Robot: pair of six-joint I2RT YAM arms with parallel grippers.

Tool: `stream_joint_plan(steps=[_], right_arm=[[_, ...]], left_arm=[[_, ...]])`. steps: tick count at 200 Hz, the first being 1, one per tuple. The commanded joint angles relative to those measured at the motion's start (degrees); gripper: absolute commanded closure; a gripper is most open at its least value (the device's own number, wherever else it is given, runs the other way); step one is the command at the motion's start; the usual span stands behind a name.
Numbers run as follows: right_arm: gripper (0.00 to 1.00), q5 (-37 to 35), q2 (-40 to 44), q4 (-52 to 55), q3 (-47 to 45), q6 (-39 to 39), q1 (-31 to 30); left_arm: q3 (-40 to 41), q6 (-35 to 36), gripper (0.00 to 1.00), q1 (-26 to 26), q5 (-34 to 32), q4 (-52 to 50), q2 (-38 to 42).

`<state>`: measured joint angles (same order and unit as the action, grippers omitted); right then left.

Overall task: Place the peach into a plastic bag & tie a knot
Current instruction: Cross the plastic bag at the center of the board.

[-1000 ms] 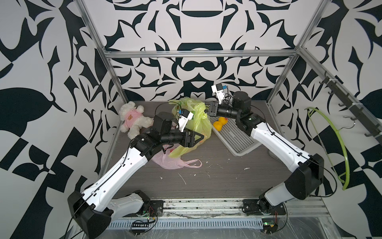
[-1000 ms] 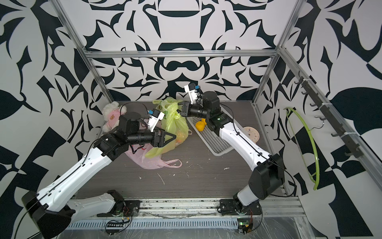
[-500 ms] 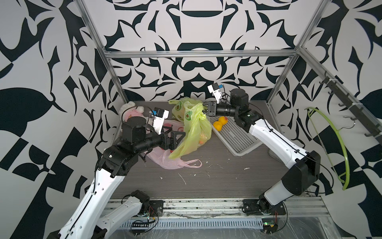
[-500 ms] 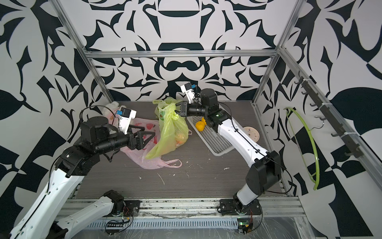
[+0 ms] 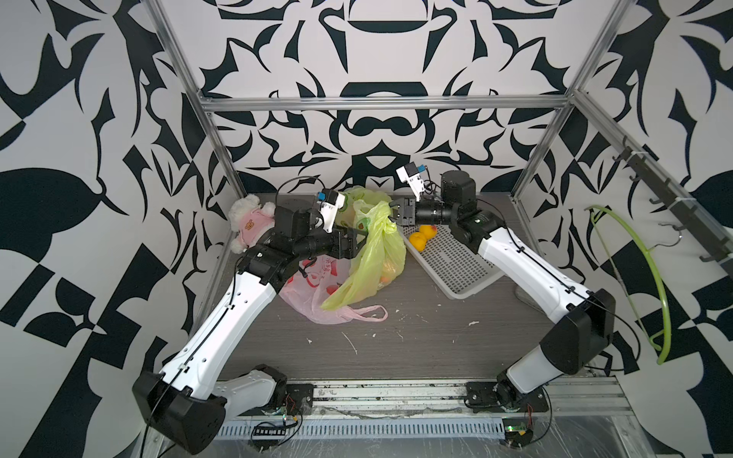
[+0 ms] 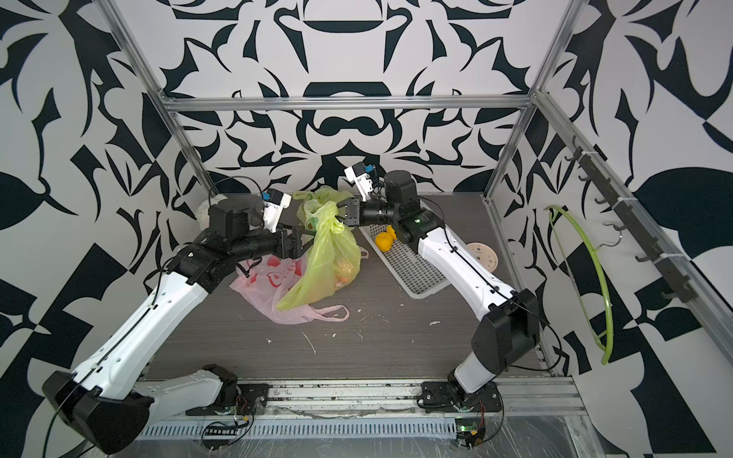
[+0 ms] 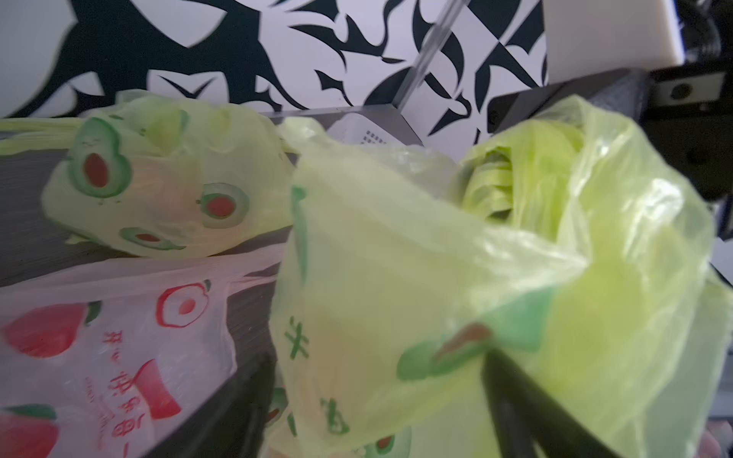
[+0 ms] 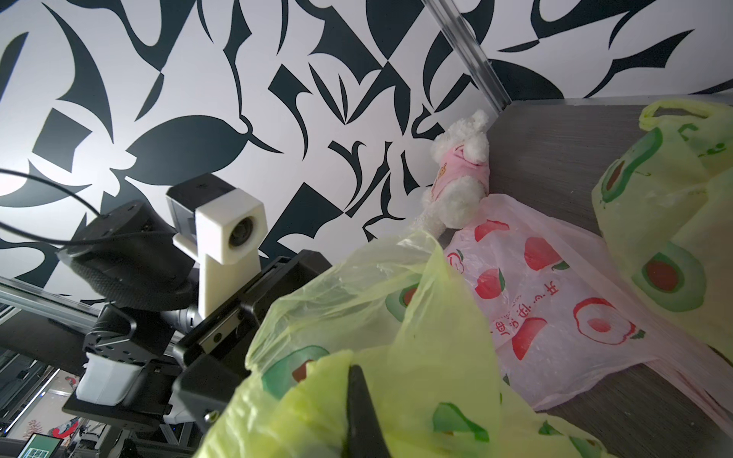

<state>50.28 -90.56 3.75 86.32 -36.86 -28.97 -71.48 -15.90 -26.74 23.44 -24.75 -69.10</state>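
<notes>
My right gripper [image 5: 393,211] is closed on the bunched neck of the green plastic bag [image 5: 373,253], which sags to the counter [image 5: 396,349] with the peach [image 5: 386,274] inside, and my left gripper [image 5: 360,242], open beside it, should probably pinch this thin, slippery film near the neck.

On my feed the green plastic bag [image 5: 377,253] is thin, see-through film, glossy and heavily crumpled. The pink plastic bag [image 5: 313,295] looks like the same shiny film, with printed patches. I read the tabletop [image 5: 416,341] as matt grey wood grain, the perforated tray [image 5: 460,269] as dull white plastic, the plush toy [image 5: 248,222] as fluffy cloth, and the frame rail [image 5: 377,104] as brushed metal.
</notes>
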Motion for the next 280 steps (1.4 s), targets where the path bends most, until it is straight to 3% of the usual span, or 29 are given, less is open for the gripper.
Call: stream_joint_plan(steps=[1,18,75,109,143,172,219,258,280], right_arm=[[1.00,-1.01,3.01,1.44,2.80,2.94,-0.23],[1.00,-3.18,3.16,2.31,2.52,3.78,-0.26],[1.00,-11.72,3.79,0.18,1.18,2.74,-0.22],[1.00,-9.05,3.98,-13.58,-1.94,-7.40,-0.21],[1.00,-5.89,3.55,-27.51,-5.60,-18.73,-0.24],[1.00,-3.72,2.68,-33.16,-7.68,-24.45,-0.45],[1.00,-0.52,0.82,-38.12,-9.55,-29.26,-0.32],[1.00,2.30,-3.12,-49.44,-10.47,-38.26,-0.16],[1.00,3.37,-4.84,-51.07,-10.99,-39.30,-0.17]], left_arm=[[-0.94,-0.70,0.61,0.11,8.05,2.80,-1.47],[1.63,-2.43,1.00,-0.02,8.58,4.89,-0.38],[7.14,-5.78,1.00,-4.32,5.55,8.16,3.22],[9.98,-7.82,1.00,-8.17,3.31,12.08,-0.28],[15.80,-11.83,1.00,-8.33,0.70,20.91,-0.28],[17.34,-12.99,1.00,-8.33,-1.33,23.58,-0.36],[15.93,-13.52,1.00,-7.81,-8.75,19.41,-1.36],[14.56,-15.42,1.00,-6.01,-12.22,14.82,-6.67],[14.75,-17.53,1.00,-3.79,-14.40,13.85,-8.77]])
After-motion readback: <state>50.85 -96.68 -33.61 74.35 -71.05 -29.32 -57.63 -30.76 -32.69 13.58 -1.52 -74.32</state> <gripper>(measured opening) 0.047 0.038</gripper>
